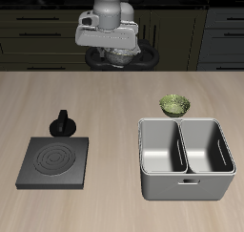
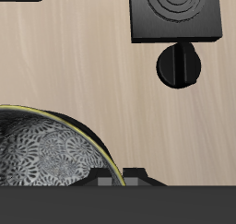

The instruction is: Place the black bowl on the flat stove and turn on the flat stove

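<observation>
The black bowl (image 1: 120,60), dark outside with a grey-white speckled inside, hangs from my gripper (image 1: 119,52) high over the table's back edge. In the wrist view the bowl (image 2: 46,159) is very close, and my gripper (image 2: 124,182) is shut on its rim. The flat stove (image 1: 55,162), a dark square plate with ring marks, lies near the table's front edge, well away from the bowl. Its black knob (image 1: 64,124) stands just behind it. The stove (image 2: 175,11) and the knob (image 2: 182,64) also show in the wrist view.
A grey two-compartment tub (image 1: 186,158) stands near the front edge, beside the stove with a gap between them. A small green patterned bowl (image 1: 174,105) sits just behind the tub. Dark cabinets run behind the table.
</observation>
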Controlling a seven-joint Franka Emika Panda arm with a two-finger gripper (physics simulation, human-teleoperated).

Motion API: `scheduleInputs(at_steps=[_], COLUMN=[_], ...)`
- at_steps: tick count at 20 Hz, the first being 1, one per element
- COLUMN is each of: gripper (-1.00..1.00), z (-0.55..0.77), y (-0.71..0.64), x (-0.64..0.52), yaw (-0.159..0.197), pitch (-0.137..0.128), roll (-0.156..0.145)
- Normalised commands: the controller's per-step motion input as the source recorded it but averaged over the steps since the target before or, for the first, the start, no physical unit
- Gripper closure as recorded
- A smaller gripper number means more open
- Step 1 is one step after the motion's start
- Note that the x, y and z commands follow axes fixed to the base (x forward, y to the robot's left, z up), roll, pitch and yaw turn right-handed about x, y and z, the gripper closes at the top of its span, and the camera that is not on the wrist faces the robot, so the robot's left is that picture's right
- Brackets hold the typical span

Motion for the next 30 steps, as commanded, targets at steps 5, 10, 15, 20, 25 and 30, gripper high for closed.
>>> scheduleInputs(at_steps=[5, 10, 15, 20, 25, 30], gripper=[1.0, 1.0, 1.0, 1.0, 1.0, 1.0], z=[0.11, 0.12, 0.1, 0.08, 0.05, 0.03], y=[-0.25, -0.3, -0.24, -0.18, -0.2, -0.12], x=[0.35, 0.4, 0.41, 0.32, 0.38, 0.38], yaw=[-0.03, 0.025, 0.025, 0.001, 0.011, 0.012], pitch=[0.028, -0.002, 0.007, 0.007, 0.021, 0.025], roll=[0.022, -0.028, -0.027, -0.017, -0.02, 0.014])
